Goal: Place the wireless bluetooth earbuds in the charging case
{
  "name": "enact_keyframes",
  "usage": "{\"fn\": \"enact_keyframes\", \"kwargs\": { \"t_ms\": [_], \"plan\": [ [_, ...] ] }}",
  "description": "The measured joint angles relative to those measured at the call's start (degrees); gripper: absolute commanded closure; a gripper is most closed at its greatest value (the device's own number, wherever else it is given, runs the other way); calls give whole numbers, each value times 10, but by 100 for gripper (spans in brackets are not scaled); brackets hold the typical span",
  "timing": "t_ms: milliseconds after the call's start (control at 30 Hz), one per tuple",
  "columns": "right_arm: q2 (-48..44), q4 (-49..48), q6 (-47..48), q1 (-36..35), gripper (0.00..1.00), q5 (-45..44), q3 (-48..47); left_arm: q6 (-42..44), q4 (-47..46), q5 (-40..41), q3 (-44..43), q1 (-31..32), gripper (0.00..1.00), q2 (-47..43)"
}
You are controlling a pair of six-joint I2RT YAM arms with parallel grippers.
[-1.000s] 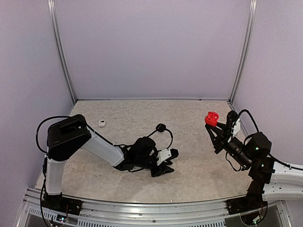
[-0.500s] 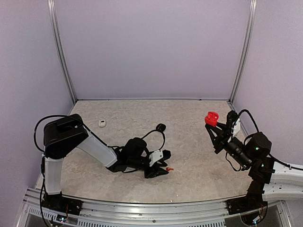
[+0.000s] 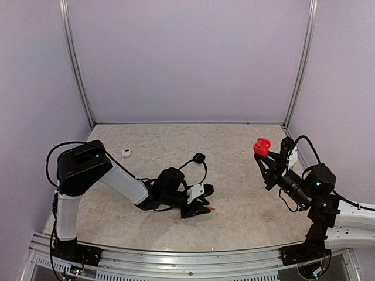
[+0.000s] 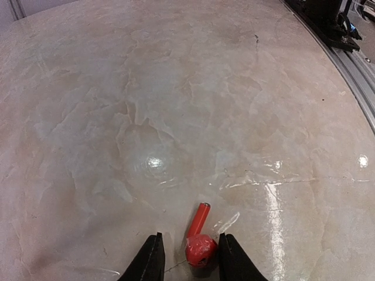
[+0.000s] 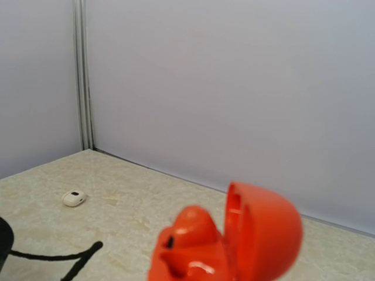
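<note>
A red earbud (image 4: 200, 249) lies on the table, stem pointing away, between the fingers of my left gripper (image 4: 188, 260). The gripper is open and low over the table; its right finger is next to the bud and its left finger stands apart. In the top view the bud (image 3: 210, 208) shows just right of the left gripper (image 3: 201, 206). My right gripper (image 3: 263, 154) is shut on an open red charging case (image 3: 261, 146), held above the table at the right. In the right wrist view the case (image 5: 199, 252) has its lid (image 5: 266, 231) up; my fingers are hidden there.
A small white case (image 3: 126, 152) lies at the back left, and also shows in the right wrist view (image 5: 74, 198). A black pebble-shaped case (image 3: 199, 157) lies behind the left gripper, by its cable loop. Walls close in the table at the back and sides.
My left gripper drew back to the left, so the red earbud came into view on the table, then eased towards it. The right arm and red case have not moved.
</note>
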State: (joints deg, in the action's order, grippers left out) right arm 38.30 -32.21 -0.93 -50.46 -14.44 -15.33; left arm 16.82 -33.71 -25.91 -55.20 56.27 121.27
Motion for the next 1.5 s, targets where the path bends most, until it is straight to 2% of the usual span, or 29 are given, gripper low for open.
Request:
{"fn": "enact_keyframes", "kwargs": {
  "t_ms": [200,433,667,900,1200,1333,1500],
  "plan": [
    [-3,0,0,0,100,0,0,-3,0,-13,-2,-10,79,1],
    [-8,1,0,0,100,-2,0,-13,2,-26,2,-16,82,-2],
    [-7,1,0,0,100,-2,3,-19,52,-1,34,-14,84,-53],
    [7,-4,8,0,100,14,8,-22,135,77,38,6,85,-153],
    [75,-4,37,0,100,108,13,17,353,236,-38,62,84,-307],
    [107,-4,45,0,100,164,12,19,429,307,-104,93,84,-332],
    [144,-4,48,0,100,227,6,19,501,359,-146,134,84,-334]
  ]
}}
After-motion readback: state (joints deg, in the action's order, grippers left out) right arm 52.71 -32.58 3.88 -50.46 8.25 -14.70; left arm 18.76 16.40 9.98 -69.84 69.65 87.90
